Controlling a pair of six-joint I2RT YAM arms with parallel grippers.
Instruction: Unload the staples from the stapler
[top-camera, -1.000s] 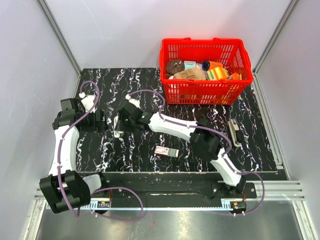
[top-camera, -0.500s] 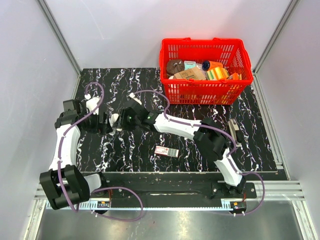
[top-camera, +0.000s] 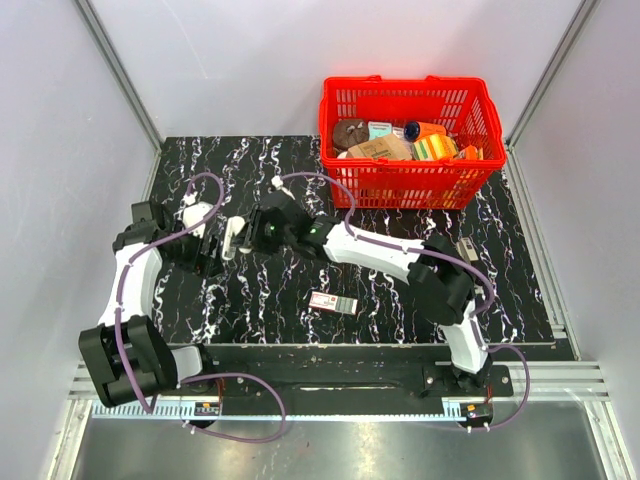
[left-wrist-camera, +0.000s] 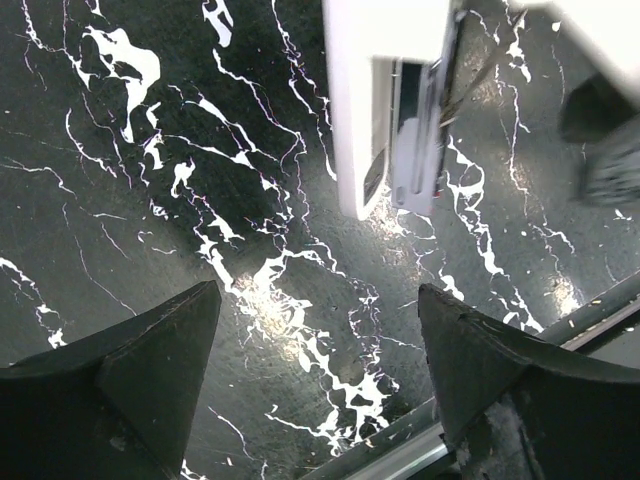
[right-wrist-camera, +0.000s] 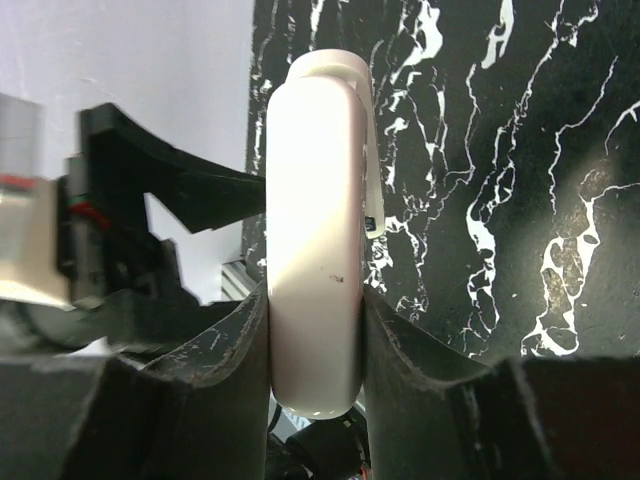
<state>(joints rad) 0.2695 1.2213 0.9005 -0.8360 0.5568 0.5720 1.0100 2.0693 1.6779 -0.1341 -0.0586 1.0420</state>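
Observation:
My right gripper (top-camera: 247, 232) is shut on a white stapler (top-camera: 231, 238) and holds it just above the black marble table, left of centre. In the right wrist view the stapler (right-wrist-camera: 315, 200) is clamped between both fingers (right-wrist-camera: 225, 360). My left gripper (top-camera: 210, 250) is open and empty, right beside the stapler's left end. In the left wrist view the stapler (left-wrist-camera: 385, 110) hangs at the top, with its metal staple channel (left-wrist-camera: 415, 130) showing. The left gripper (left-wrist-camera: 318, 290) stands a short way off it with jaws wide apart.
A small red-and-white staple box (top-camera: 333, 302) lies near the table's front middle. A red basket (top-camera: 410, 185) full of items stands at the back right. A grey stapler (top-camera: 464, 246) lies at the right, partly behind my right arm. Grey walls close in both sides.
My right arm has lifted the white stapler, moving a little farther back and right. My left gripper has swung right, closing in on the stapler's end. The staple box has not moved.

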